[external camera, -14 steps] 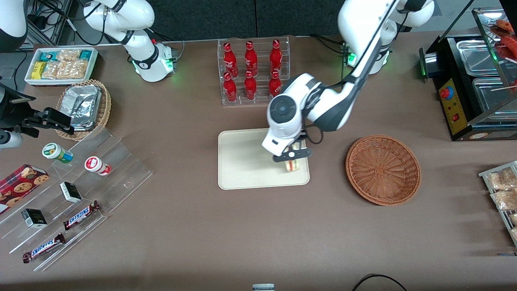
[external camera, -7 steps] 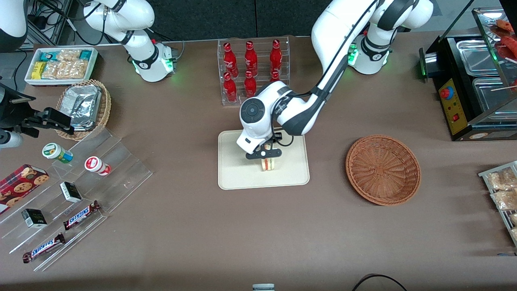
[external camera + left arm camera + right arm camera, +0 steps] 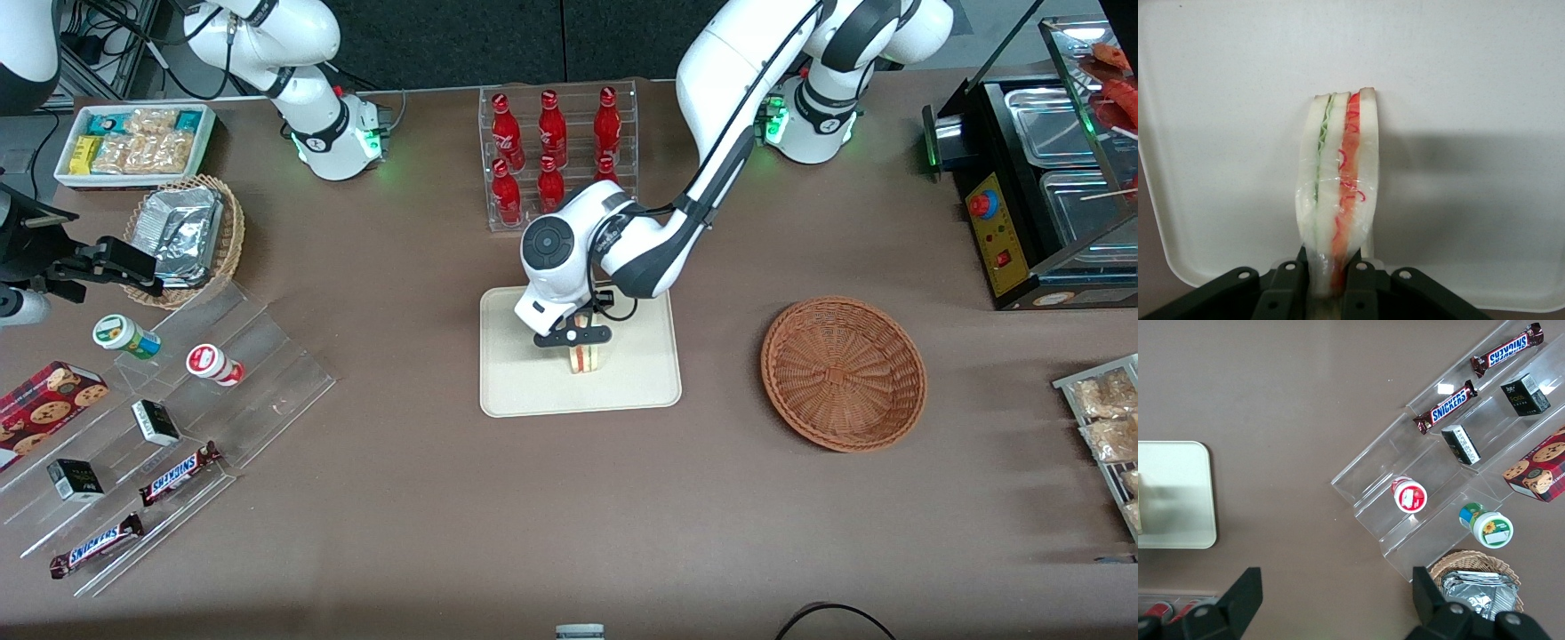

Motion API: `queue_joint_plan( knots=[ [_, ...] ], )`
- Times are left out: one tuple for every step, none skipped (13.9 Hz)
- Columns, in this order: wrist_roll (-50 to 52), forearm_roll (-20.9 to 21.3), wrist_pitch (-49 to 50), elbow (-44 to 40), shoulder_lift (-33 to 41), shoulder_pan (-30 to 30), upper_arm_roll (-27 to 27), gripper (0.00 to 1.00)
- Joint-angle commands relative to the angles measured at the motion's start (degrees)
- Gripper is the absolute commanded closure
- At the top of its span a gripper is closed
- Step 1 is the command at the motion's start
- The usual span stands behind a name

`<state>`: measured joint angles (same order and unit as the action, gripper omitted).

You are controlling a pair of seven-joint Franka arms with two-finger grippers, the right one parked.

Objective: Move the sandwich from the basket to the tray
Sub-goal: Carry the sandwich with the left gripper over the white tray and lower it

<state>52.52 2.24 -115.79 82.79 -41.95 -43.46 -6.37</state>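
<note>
Sandwich (image 3: pixel 588 357) sits pinched in the gripper (image 3: pixel 574 337) over the middle of the tray (image 3: pixel 524 391), cut edge w/ red and green filling facing the front camera. In the wrist view the sandwich (image 3: pixel 1337 200) is squeezed at one end between the two black fingers (image 3: pixel 1288 280), standing on edge, wrapped in clear film; the rest of it lies against or just above the tray surface (image 3: pixel 1471 100), can't tell which. Basket (image 3: pixel 843 373) is well apart from the tray, toward the working arm's end of the table. Rack of red bottles (image 3: pixel 556 151) is farther from the front camera than the tray.
</note>
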Motion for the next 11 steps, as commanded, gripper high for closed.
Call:
queue_joint_plan(
  knots=[
    [0.74,-0.75,0.04,-1.76,-0.85,-1.1,0.92,0.36],
    [0.3,-0.75,0.12,-1.85,-0.68,-1.01,0.92,0.07],
    [0.73,-0.75,0.47,-2.02,-0.41,-0.92,0.92,0.01],
    [0.83,-0.83,1.09,-2.02,0.11,-0.75,0.92,0.01],
    [0.91,-0.84,1.88,-1.94,1.25,-0.4,0.92,0.01],
    [0.91,-0.84,5.02,-1.94,3.26,-0.13,1.18,0.0],
    [0.74,-0.84,8.7,-2.02,5.28,0.83,1.36,0.0],
    [0.74,-0.92,11.35,-1.94,8.0,2.84,1.36,0.0],
    [0.91,-1.62,13.03,-1.94,10.11,4.51,1.27,0.0],
    [1.09,-2.67,15.13,-1.76,12.75,5.57,1.45,0.0],
    [0.65,-2.59,18.29,-1.59,15.38,6.89,1.53,0.0]
  ],
)
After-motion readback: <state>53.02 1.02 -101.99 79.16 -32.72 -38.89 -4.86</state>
